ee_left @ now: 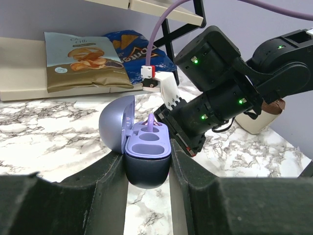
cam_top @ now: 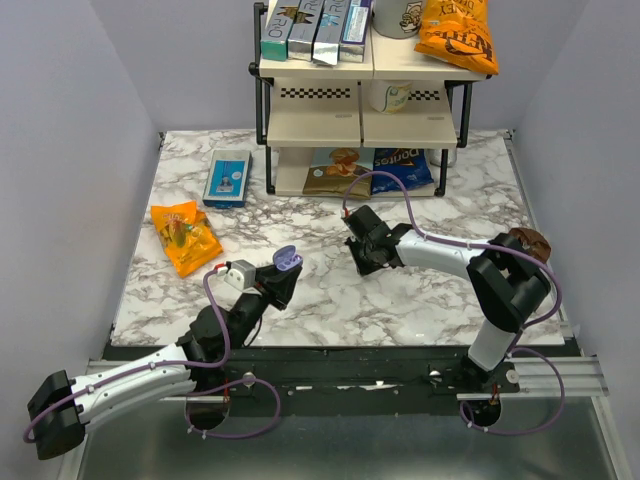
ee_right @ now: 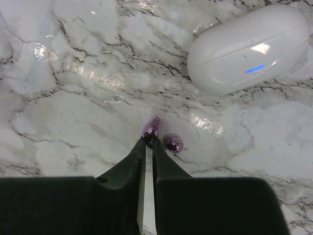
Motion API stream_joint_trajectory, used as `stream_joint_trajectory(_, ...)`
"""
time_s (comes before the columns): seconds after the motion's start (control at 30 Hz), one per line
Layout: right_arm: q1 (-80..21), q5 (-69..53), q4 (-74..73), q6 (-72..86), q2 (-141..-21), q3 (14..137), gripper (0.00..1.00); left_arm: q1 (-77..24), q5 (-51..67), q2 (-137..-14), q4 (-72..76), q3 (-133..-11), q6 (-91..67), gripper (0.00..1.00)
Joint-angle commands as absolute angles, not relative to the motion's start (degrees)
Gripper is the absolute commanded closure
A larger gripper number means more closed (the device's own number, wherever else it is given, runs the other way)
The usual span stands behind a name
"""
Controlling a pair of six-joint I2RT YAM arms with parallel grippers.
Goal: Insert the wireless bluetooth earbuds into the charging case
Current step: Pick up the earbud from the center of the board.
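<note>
Steady — left gripper (ee_left: pixel 146 162) clamped on the open case (ee_left: pixel 146 144); right gripper (ee_right: pixel 149 143) nearly shut, tips pinching one bud (ee_right: pixel 151 128) — tiny, glossy, likely slippery, so grip mid-body; the other bud (ee_right: pixel 173 143) already sits in the case.

Two wireless bluetooth earbuds (ee_right: pixel 173 144). One lavender charging case (ee_left: pixel 146 172) and one white oval case (ee_right: pixel 247 49). Two arms (cam_top: pixel 440 255), each with a single gripper: left gripper (ee_left: pixel 146 154), right gripper (ee_right: pixel 149 142). One shelf rack (cam_top: pixel 310 125). Four snack bags: two orange bags (cam_top: pixel 185 237), one brown bag (cam_top: pixel 338 172), one blue bag (cam_top: pixel 402 170). Five boxes: four upright boxes (cam_top: pixel 315 30) on the rack, one flat blue box (cam_top: pixel 228 178). Two cups (cam_top: pixel 390 97) on the rack.
</note>
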State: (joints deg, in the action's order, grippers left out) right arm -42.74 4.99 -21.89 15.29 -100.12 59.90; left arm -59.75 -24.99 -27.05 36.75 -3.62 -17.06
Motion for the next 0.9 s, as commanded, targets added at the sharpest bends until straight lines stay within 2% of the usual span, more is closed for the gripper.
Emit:
stream_joint_trajectory(0.0, -42.5, 6.0, -20.5, 16.5, -101.1, 58.5, 0.99, -60.0, -25.8, -26.6, 37.8, -3.3, -17.4, 1.00)
stream_joint_trajectory(0.27, -42.5, 5.5, -20.1, 17.8, -96.5, 57.0, 0.99, -60.0, -25.7, -26.5, 37.9, -3.4, -17.5, 1.00)
stream_joint_trajectory(0.6, -42.2, 3.9, -19.1, 16.9, -96.2, 56.8, 0.99, -60.0, -25.7, -26.2, 37.5, -3.4, -17.5, 1.00)
stream_joint_trajectory(0.63, -42.3, 4.0, -18.7, 16.8, -95.7, 56.6, 0.96, -60.0, -25.6, -26.0, 37.4, -3.3, -17.5, 1.00)
stream_joint_trajectory(0.67, -42.2, 4.5, -18.5, 16.8, -95.1, 56.5, 0.85, -60.0, -25.8, -26.0, 37.4, -3.3, -17.6, 1.00)
stream_joint_trajectory(0.73, -42.2, 5.1, -18.5, 16.6, -93.4, 56.3, 0.75, -60.0, -25.8, -25.8, 37.4, -3.3, -17.6, 1.00)
stream_joint_trajectory(0.77, -42.2, 6.2, -18.5, 16.6, -92.9, 56.3, 0.67, -60.0, -25.8, -25.8, 37.4, -3.3, -17.5, 1.00)
stream_joint_trajectory(0.87, -42.2, 8.9, -18.3, 16.6, -91.2, 56.1, 0.57, -59.9, -25.8, -25.8, 37.4, -3.3, -17.5, 1.00)
